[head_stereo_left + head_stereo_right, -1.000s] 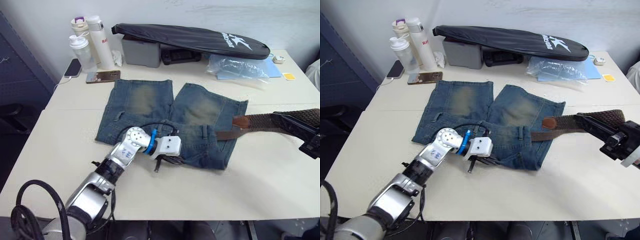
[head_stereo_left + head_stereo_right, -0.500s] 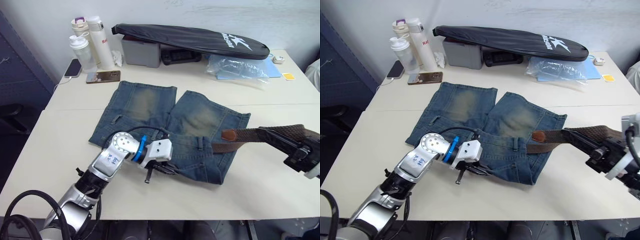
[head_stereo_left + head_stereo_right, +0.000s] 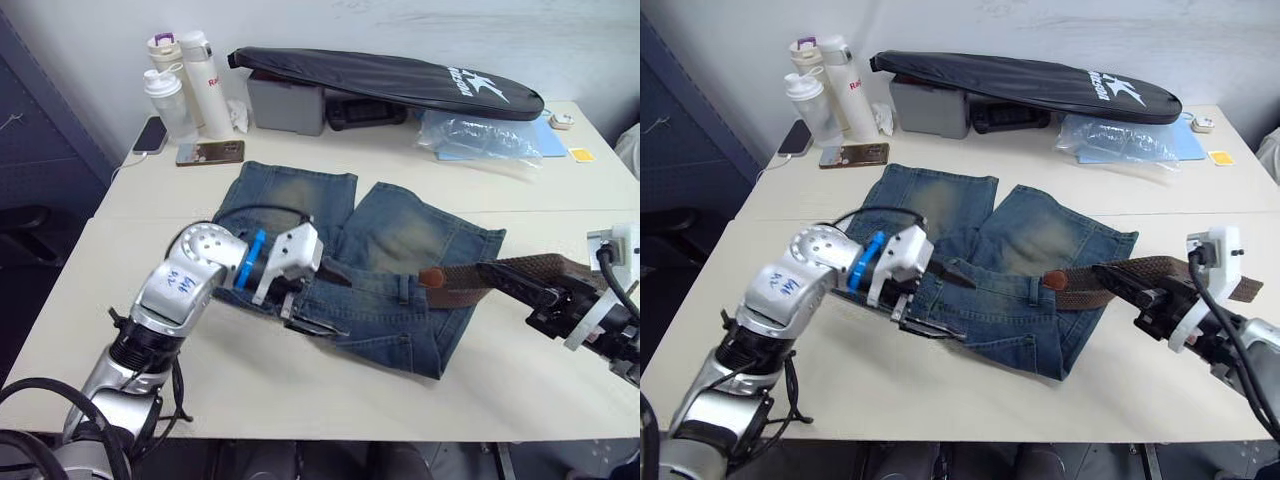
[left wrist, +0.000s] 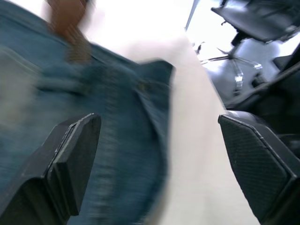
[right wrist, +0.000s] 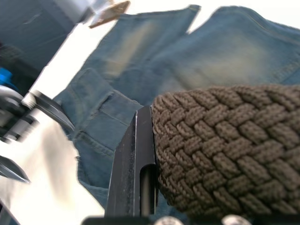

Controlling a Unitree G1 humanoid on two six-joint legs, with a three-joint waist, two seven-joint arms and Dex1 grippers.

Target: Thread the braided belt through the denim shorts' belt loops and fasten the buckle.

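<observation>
Since the earlier frame: left gripper (image 3: pixel 318 300) lifted and drawn back toward the left side of the waistband, fingers spread wide, holding nothing. Faded blue denim shorts (image 3: pixel 400 235) flat on the white table (image 3: pixel 300 385). Right gripper (image 3: pixel 1122 283) pinching the dark brown braided belt (image 3: pixel 1095 281), advanced leftward; tan tip over the waistband. Belt loops hard to distinguish. Buckle end hidden behind the right wrist.

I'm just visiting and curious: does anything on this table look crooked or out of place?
The denim shorts lie askew and rumpled at the waistband, and the braided belt only reaches over their right side, its far end past the right gripper.
</observation>
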